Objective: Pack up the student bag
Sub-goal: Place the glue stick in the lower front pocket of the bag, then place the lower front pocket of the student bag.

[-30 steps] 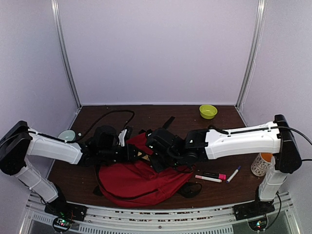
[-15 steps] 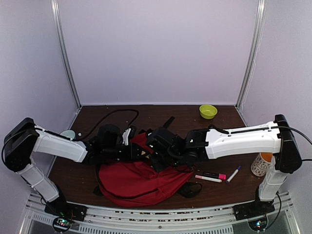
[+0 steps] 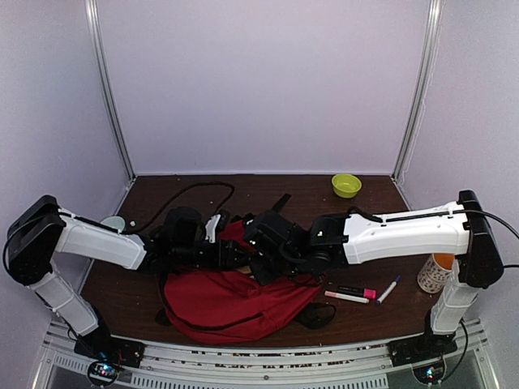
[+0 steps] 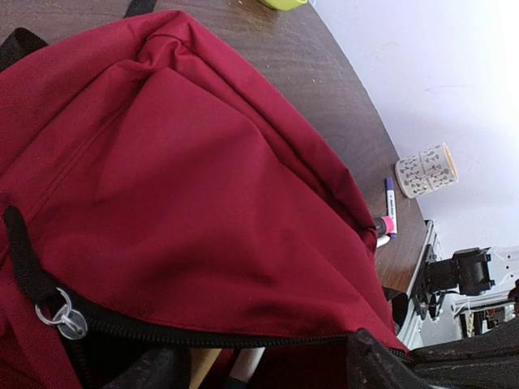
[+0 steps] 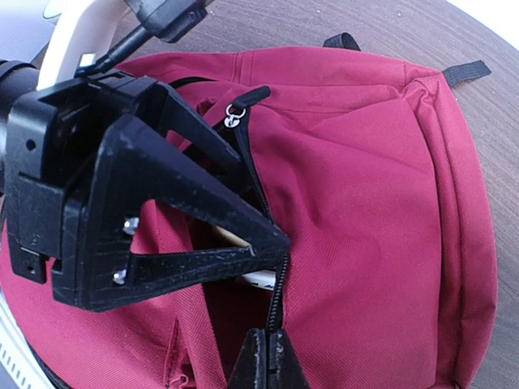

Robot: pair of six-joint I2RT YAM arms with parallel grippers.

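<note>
Slumping shut is the main risk w/ the student bag [image 3: 235, 304], which lies flat mid-table [image 3: 324, 198] under both grippers, zip mouth facing up. That mouth looks held open only by the right gripper [image 5: 268, 347], jaws pressed together and apparently pinching the zip edge. If that thin pinch slips, the fabric prob. folds over the opening. Next risk: the left gripper [image 4: 268, 369] sits w/ jaws spread right in the bag's mouth, holding nothing that I can see. Backing out at an angle could hook a finger on the zip teeth or lining and drag the bag, or flick the contents back out. Both grippers crowd the same spot on the bag, so a clash is possible too. Smaller worry: the right arm reaches in just beside the loose pens right of the bag & could knock them away. Containers: the bag shows a tan stick-like item [image 5: 229, 237] and a white pen-like item [image 5: 261, 279] in its mouth. Both seem only partly in, and deeper contents are hidden. Patterned cup [image 3: 436, 274], well right of the bag, has sth orange in it, can't tell what. Green bowl [image 3: 346, 185], behind & right of the bag, has no contents I can make out. Not yet packed, just right of the bag: pink-capped marker [image 3: 358, 292], blue-capped pen [image 3: 388, 289].
</note>
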